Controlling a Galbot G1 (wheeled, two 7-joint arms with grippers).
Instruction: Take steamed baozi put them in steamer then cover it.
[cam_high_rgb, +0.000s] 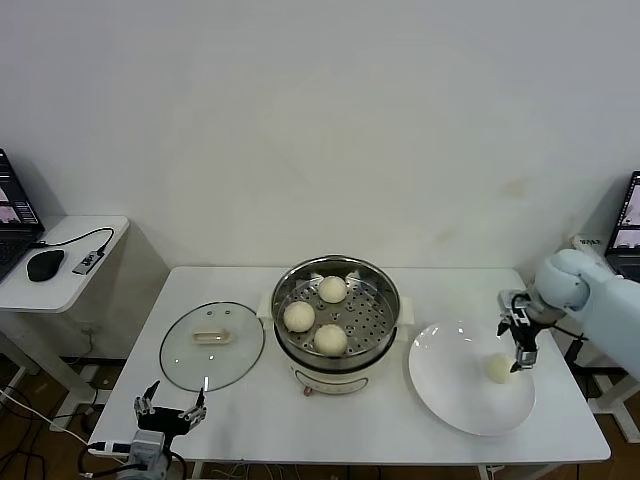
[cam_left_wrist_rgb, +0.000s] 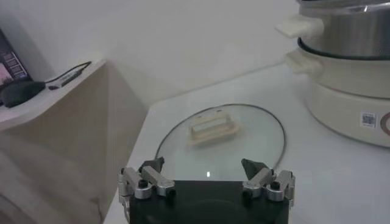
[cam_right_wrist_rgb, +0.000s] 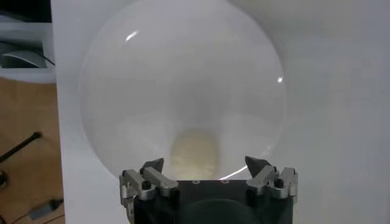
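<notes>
Just right pincer (cam_high_rgb: 518, 347) above plate (cam_high_rgb: 450, 395)

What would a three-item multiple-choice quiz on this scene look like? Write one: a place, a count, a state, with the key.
1. Where does the glass cover lie?
A. On the steamer
B. Flat on the table, on the steamer's left
C. On the white plate

2. How many baozi sit in the steamer?
A. One
B. Three
C. Four

3. How does the right pincer stand?
A. Open above the last baozi
B. Shut on a baozi
C. Shut on the cover's handle

Key:
1 B, the cover rests on the table beside the steamer, the open left pincer near its front edge.
2 B, three buns show on the perforated tray, a fourth baozi is on the plate.
3 A, its fingers are spread over that bun, holding nothing.
</notes>
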